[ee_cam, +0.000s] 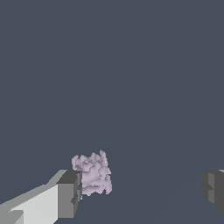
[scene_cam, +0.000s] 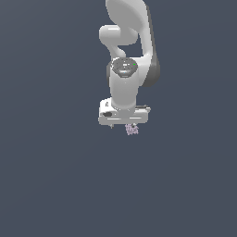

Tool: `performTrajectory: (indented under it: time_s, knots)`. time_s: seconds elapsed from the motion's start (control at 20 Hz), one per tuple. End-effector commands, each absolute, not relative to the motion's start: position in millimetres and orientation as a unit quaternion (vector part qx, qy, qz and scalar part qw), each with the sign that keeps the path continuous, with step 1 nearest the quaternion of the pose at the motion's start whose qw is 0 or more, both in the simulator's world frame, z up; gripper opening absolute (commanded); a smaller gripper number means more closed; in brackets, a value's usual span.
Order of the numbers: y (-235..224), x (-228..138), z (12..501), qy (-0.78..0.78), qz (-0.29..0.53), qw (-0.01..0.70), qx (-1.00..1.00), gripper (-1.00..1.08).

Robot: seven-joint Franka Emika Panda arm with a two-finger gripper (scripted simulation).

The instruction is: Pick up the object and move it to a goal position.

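The object (ee_cam: 93, 173) is a small pale pink-lilac speckled lump. In the wrist view it lies between my two fingers, right beside one grey fingertip (ee_cam: 70, 193) and far from the other (ee_cam: 214, 189). My gripper (ee_cam: 141, 192) is open, with a wide gap between the jaws. In the exterior view the object (scene_cam: 132, 129) pokes out just under the white gripper body (scene_cam: 123, 114), slightly toward the exterior view's right. The fingertips just show there.
The white arm (scene_cam: 129, 41) rises behind the gripper in the exterior view. A plain dark grey-blue surface (scene_cam: 55, 176) fills everything else.
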State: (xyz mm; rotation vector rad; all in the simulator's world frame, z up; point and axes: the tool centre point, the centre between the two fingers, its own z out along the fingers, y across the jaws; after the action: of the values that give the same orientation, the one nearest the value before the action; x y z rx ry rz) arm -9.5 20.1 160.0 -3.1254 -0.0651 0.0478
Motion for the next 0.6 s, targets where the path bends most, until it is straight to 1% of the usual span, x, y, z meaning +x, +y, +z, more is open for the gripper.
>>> performTrajectory:
  time_s: [0.0, 0.55]
  knots:
    - [20.1, -9.5, 160.0, -0.021, 0.015, 0.008, -1.0, 1.0]
    - [1.6, -21.1, 143.1, 0.011, 0.037, 0.013, -0.999, 1.0]
